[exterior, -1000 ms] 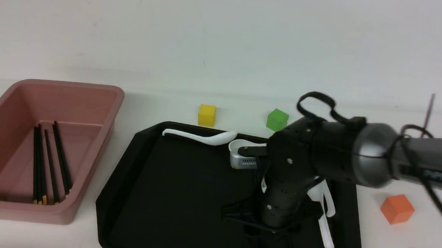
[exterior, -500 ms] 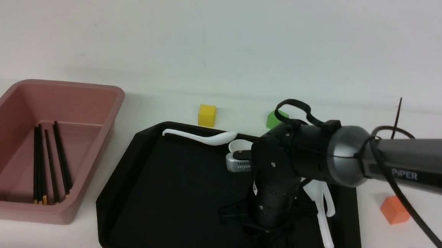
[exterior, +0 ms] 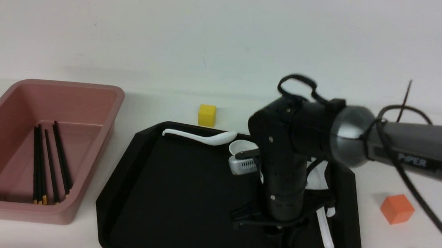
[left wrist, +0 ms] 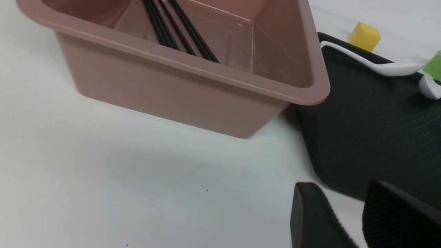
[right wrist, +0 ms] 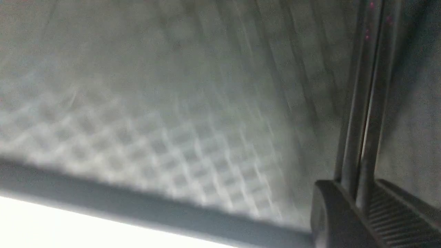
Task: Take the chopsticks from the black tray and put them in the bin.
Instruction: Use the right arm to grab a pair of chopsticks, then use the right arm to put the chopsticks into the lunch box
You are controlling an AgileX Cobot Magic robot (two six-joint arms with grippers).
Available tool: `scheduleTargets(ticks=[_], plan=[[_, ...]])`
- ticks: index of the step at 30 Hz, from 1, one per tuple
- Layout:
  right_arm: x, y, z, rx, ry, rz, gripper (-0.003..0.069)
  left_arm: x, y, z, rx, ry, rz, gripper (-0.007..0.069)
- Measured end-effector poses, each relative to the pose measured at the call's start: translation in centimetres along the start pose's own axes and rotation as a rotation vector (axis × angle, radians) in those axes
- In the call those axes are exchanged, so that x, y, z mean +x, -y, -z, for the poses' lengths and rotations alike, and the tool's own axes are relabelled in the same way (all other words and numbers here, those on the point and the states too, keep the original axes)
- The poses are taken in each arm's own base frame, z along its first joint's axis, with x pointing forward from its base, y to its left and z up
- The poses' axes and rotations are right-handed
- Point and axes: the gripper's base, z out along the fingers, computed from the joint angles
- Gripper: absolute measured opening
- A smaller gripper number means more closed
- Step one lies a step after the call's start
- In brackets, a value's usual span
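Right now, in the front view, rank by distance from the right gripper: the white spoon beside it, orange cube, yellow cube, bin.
1. white spoon, just right of the right gripper, which grips the chopsticks, on the black tray.
2. orange cube, off the tray, to the right.
3. yellow cube, behind the tray's far left corner.
4. bin, far left.

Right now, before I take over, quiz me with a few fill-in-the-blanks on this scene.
The bin holds ____ chopsticks.
The right fingers clamp ____ sticks.
The spoons on the tray are ____.
The left fingers are ____, holding nothing.
Missing words: six; two; white; open.
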Motion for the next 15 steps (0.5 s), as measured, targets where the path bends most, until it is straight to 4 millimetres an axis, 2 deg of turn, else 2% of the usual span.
scheduleTargets(ticks=[3, 8, 11, 13, 14, 15], plan=[[0.2, -0.1, 1.5, -0.034, 0.021, 0.006, 0.0132, 0.0, 0.0, 0.0, 0.0, 0.0, 0.0, 0.0238], [0.3, -1.5, 5.7, -0.224, 0.061, 0.068, 0.0132, 0.0, 0.0, 0.0, 0.0, 0.0, 0.0, 0.0238], [-0.1, -3.5, 8.7, -0.437, 0.128, 0.15, 0.0132, 0.0, 0.0, 0.0, 0.0, 0.0, 0.0, 0.0238], [-0.7, -5.0, 10.2, -0.567, 0.225, 0.2, 0.0132, 0.0, 0.0, 0.0, 0.0, 0.0, 0.0, 0.0238], [-0.8, -5.1, 10.3, -0.571, 0.243, 0.21, 0.0132, 0.0, 0.0, 0.0, 0.0, 0.0, 0.0, 0.0238], [-1.6, -7.1, 11.9, -0.698, 0.394, 0.273, 0.0132, 0.0, 0.0, 0.0, 0.0, 0.001, 0.0, 0.0238]])
